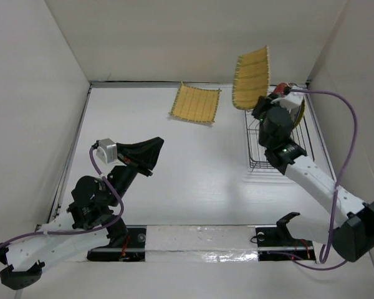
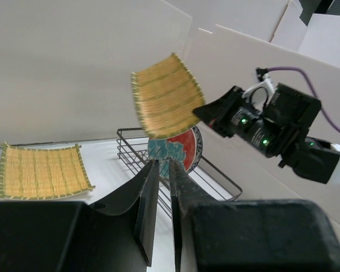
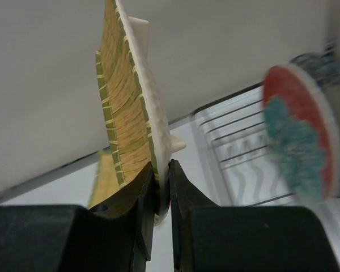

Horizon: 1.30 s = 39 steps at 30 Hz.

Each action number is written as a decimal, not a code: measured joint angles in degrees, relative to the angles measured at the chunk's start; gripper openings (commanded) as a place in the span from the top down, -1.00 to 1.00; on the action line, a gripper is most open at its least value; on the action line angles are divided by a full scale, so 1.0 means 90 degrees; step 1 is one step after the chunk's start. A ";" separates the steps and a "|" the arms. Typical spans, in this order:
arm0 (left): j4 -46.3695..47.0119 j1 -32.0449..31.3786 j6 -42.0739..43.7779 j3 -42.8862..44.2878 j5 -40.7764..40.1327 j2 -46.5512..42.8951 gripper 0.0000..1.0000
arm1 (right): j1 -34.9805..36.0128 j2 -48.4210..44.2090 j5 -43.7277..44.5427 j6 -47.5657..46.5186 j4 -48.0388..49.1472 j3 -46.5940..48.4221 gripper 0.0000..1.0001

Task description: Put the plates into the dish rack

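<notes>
1. Three plates can be counted with certainty: two square yellow ribbed ones and one round red plate with a teal-white pattern.
2. There is one dish rack, a black wire basket, standing along the right edge of the table toward the far right corner.
3. The held square plate is up in the air above the far end of the rack, tilted steeply on edge. The right gripper has its jaws clamped on the plate's lower rim.
4. The flat square plate lies on the table near the middle of the far edge, well apart from the rack.
5. The left gripper hangs over the left half of the table. Its jaws are slightly apart with only a narrow slit between them, and nothing is in it.
6. The top view hides most of the red plate behind the right wrist. The left wrist view shows the red plate standing upright inside the rack, under the raised square plate.
7. Only the right wrist view shows the grip up close: the two fingers pinch the plate's white underside and ribbed face.
8. The right wrist view shows the red plate blurred at the right, and I cannot tell whether another plate stands behind it.
</notes>
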 measured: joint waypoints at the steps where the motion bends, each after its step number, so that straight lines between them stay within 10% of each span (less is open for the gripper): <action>1: 0.0000 0.0000 0.0000 0.0000 0.0005 0.0002 0.78 | -0.0289 -0.0197 0.0068 -0.0216 -0.0219 0.0019 1.00; 10: 0.0000 0.0000 -0.0002 0.0000 0.0032 0.0104 0.77 | -0.1960 -0.0848 -0.0342 -0.1758 -0.1724 0.0182 1.00; 39: 0.0002 0.0000 -0.0005 -0.0002 0.0070 0.0160 0.74 | -0.1974 0.1532 0.0012 -0.3696 -0.1945 0.1154 1.00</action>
